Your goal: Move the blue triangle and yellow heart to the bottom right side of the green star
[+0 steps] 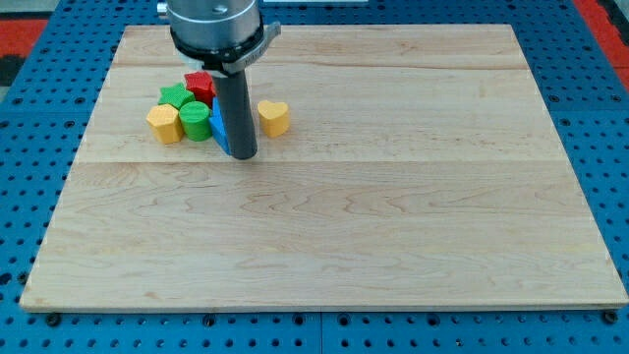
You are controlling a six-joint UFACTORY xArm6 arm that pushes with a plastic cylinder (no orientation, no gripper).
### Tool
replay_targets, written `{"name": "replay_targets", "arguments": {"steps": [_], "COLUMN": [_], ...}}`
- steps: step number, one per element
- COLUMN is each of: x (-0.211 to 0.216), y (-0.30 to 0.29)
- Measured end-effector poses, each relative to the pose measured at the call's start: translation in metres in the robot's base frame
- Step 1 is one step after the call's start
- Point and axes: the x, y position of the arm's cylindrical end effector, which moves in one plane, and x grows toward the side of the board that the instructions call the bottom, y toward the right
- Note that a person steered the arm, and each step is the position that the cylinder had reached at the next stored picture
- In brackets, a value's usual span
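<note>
Far left of the board [324, 246], the blocks form one cluster. Leftmost is a yellow block [164, 124], shape unclear. Behind it sits the green star [174, 95], with a green cylinder [195, 121] just right of the yellow block and a red block [201, 85] at the far side of the group. The blue triangle [220, 131] lies immediately right of the cylinder, largely hidden behind the rod. My tip [243, 154] rests on the board, touching or nearly touching the triangle's right side. The yellow heart [272, 117] stands just right of the rod, apart from the cluster.

The rod carries no claw; it grips nothing and can only push.

Step in hand, as judged: positioning the blue triangle. It already lies right of and nearer than the star, though the cylinder sits between them. The next move calls for a short, controlled push. The heart then needs nudging left and nearer.

Obstruction: the cylinder and yellow block crowd the star's near side; a leftward push risks shifting them.
</note>
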Motion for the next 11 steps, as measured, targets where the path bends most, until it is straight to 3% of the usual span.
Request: {"name": "replay_targets", "arguments": {"steps": [1,2,5,6,7,8,9,11], "x": [-0.025,-0.025,-0.040,-0.024,0.000,0.007,-0.017,-0.046], "y": [-0.024,-0.055,-0.062,-0.062,-0.033,0.057,0.107,0.061]}}
